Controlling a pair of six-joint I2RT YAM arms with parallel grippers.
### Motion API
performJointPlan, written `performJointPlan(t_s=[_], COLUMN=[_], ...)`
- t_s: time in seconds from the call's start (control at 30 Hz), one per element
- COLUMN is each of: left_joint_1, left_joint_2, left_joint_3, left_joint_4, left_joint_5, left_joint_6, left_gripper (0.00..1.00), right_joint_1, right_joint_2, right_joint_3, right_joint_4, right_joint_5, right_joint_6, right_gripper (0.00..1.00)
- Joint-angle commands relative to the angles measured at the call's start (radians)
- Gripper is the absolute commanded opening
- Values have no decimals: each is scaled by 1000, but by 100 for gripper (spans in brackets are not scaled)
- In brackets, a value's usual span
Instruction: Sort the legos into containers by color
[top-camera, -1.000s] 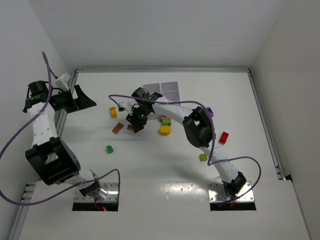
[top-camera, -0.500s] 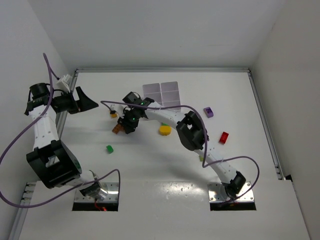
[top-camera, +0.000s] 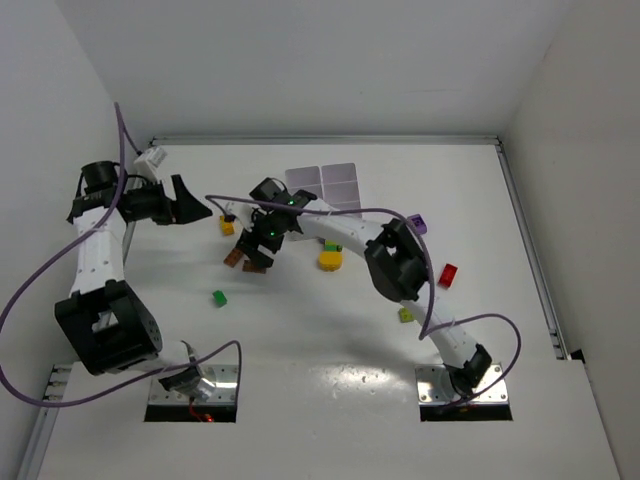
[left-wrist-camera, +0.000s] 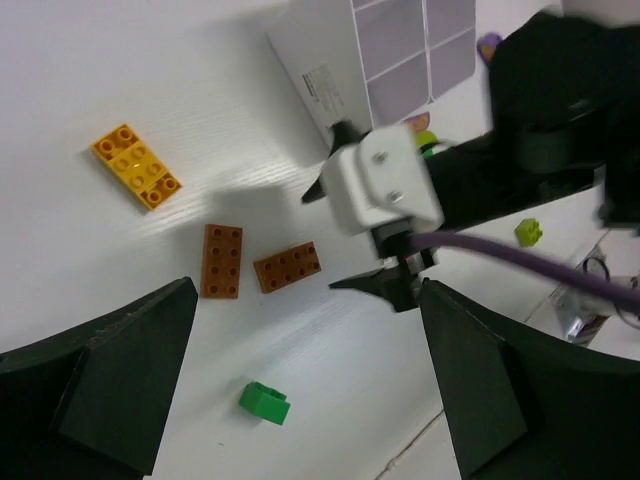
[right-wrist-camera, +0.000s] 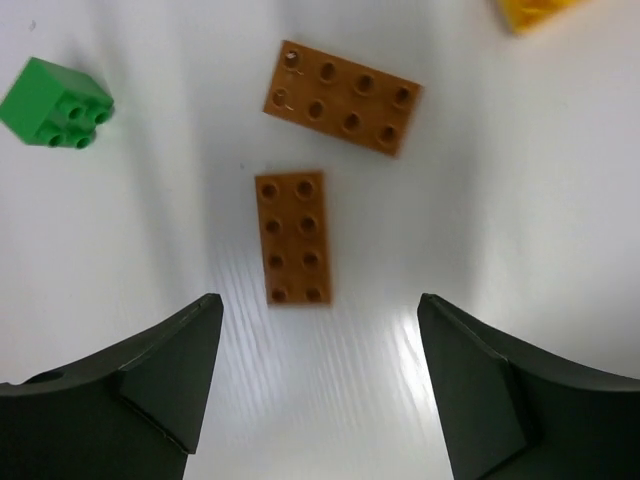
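right fingers just popped open: shut a second ago, now spread wide with nothing between them. brown brick lies flat on the tabletop right under the gap. second brown brick sits just beyond it, apart, not stacked. so whatever was pinched got let go on the tabletop, not in the tray → no sorting progress from this one. my read is a reposition or a lost grip, needs a re-grasp

right arm also swung left over that second. left fingers have drifted in toward the same patch, wide open, empty

around: yellow-orange brick just behind the brown pair, green brick on the near side. yellow clump, purple brick, red brick, lime brick all loose on the tabletop. tray sits at the back, right arm crosses its near edge, no brick visible in the compartments that show

in the way: both arms converging on one patch, collision risk. second brown brick is close enough to get nudged on the next grab
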Motion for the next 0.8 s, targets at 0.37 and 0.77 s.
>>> performJointPlan(t_s=[0.37, 0.77], left_joint_1=[-690, -1054], left_joint_2=[-4, 241], left_joint_3=[-55, 60], left_joint_4=[265, 422], left_joint_5=[-529, -868], left_joint_6=[-144, -481], left_gripper=[97, 100], right_joint_1=[-371, -596], right_joint_2=[-775, -928], right_joint_3=[-548, -805], right_joint_4=[78, 84], right_joint_5=[538, 591], right_joint_6=[238, 424], right_gripper=[80, 76])
